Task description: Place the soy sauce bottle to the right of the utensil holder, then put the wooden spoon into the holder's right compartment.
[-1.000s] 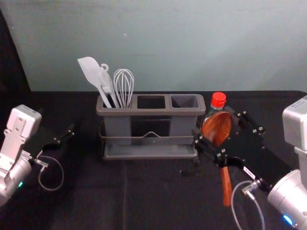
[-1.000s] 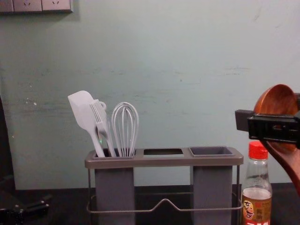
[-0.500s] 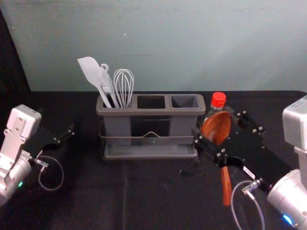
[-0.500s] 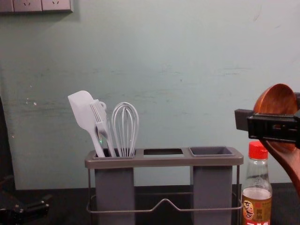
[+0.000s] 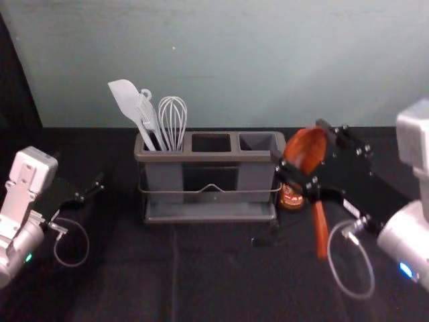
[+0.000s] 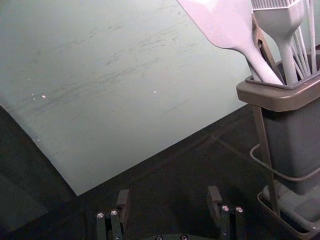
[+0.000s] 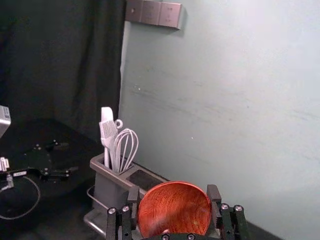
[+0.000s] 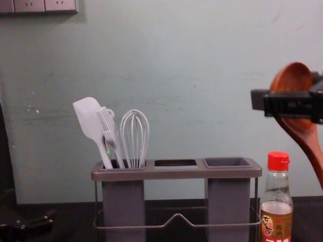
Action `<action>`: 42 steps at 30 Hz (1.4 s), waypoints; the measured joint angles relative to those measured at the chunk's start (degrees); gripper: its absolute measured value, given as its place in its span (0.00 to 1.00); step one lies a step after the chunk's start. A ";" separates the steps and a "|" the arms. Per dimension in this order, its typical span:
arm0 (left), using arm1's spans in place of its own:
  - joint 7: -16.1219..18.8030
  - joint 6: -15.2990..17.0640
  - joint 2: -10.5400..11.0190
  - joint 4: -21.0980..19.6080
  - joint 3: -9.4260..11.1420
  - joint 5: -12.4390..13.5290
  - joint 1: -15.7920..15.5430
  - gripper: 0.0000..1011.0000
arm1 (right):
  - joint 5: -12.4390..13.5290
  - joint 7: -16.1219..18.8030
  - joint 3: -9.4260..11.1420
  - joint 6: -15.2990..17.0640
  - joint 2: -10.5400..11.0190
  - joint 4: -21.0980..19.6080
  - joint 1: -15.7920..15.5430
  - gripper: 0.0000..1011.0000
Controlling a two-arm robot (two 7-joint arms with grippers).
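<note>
Above the desk [image 5: 214, 282]: right pincer [image 5: 299, 141], grasping wooden spoon [image 5: 320, 228] by bowl
Right of utensil holder [image 5: 210, 157]: soy sauce bottle [image 8: 276, 196]
Desk's left: left pincer [image 5: 78, 168], released

1. I see a white spatula [image 5: 125, 98], head up and leaning left, near the far edge of the black tabletop [image 5: 120, 282], left of middle.
2. Just right of it I've got a pale brush [image 8: 107, 126], bristles up.
3. Next comes a wire whisk [image 8: 135, 138], loops up.
4. Beyond the far edge I face a grey-green wall [image 8: 192, 50], scuffed and speckled, with a socket panel [image 8: 45, 5] high on the left.
5. To my left hangs a dark curtain [image 7: 60, 60].
</note>
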 joint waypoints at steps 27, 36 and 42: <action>0.00 0.00 0.00 0.00 0.00 0.00 0.00 1.00 | 6.97 7.30 -4.63 -1.58 2.55 20.23 28.46 0.83; 0.00 0.00 0.00 0.00 0.00 0.00 0.00 1.00 | 7.54 3.95 -6.33 -9.37 -0.46 26.78 31.22 0.83; 0.00 0.00 0.00 0.00 0.00 0.00 0.00 1.00 | 8.41 2.18 -7.21 -13.45 -1.98 30.42 32.65 0.83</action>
